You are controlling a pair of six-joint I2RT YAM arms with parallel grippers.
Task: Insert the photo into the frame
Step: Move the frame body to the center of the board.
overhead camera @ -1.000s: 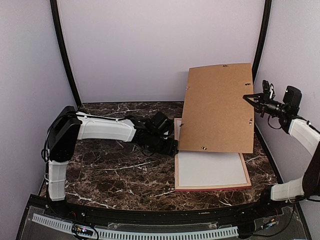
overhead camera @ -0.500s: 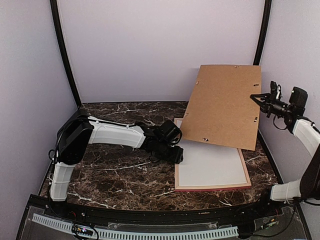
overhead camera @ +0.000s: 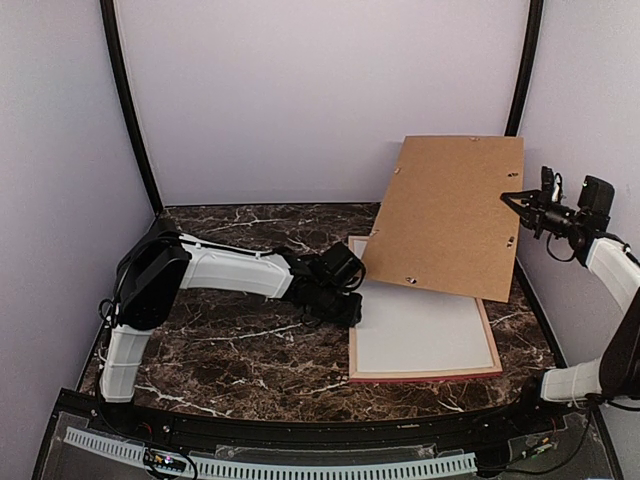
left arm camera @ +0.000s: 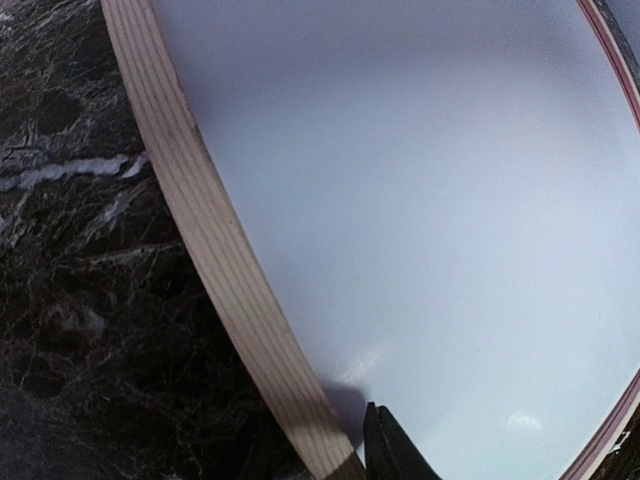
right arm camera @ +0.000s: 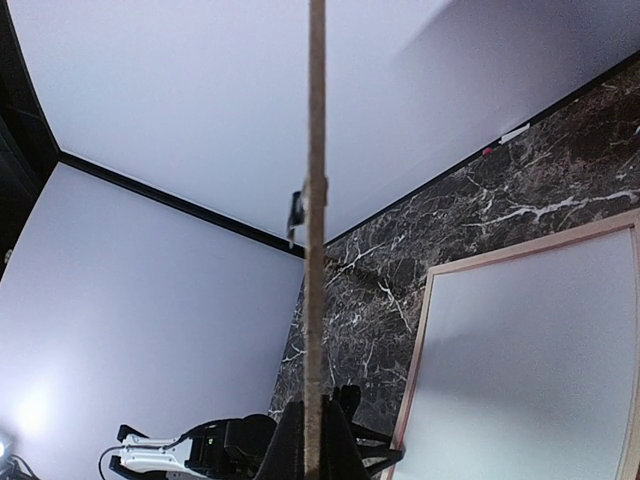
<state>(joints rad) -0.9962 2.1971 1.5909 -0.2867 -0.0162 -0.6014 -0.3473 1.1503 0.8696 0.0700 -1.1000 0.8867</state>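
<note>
The frame (overhead camera: 425,376), with thin pink-salmon rails, lies flat on the marble at centre right. A plain white surface (overhead camera: 420,335) fills it; I cannot tell whether that is the photo's back. My left gripper (overhead camera: 350,305) is low at the frame's left rail. In the left wrist view the gripper (left arm camera: 315,432) straddles the rail (left arm camera: 200,220), one dark finger (left arm camera: 392,452) inside on the white surface (left arm camera: 450,200), closing on the wood. My right gripper (overhead camera: 510,198) is shut on the right edge of a brown cardboard board (overhead camera: 450,215), held tilted above the frame's far end.
The right wrist view shows the board edge-on (right arm camera: 317,200) between the right gripper's (right arm camera: 316,440) fingers, with the frame (right arm camera: 520,249) below. Lilac walls close in the back and both sides. Dark marble (overhead camera: 230,340) lies left of the frame.
The right gripper moved the board slightly right, uncovering a little more of the white surface. The left gripper slid to the frame's left rail and its jaws narrowed around it.
</note>
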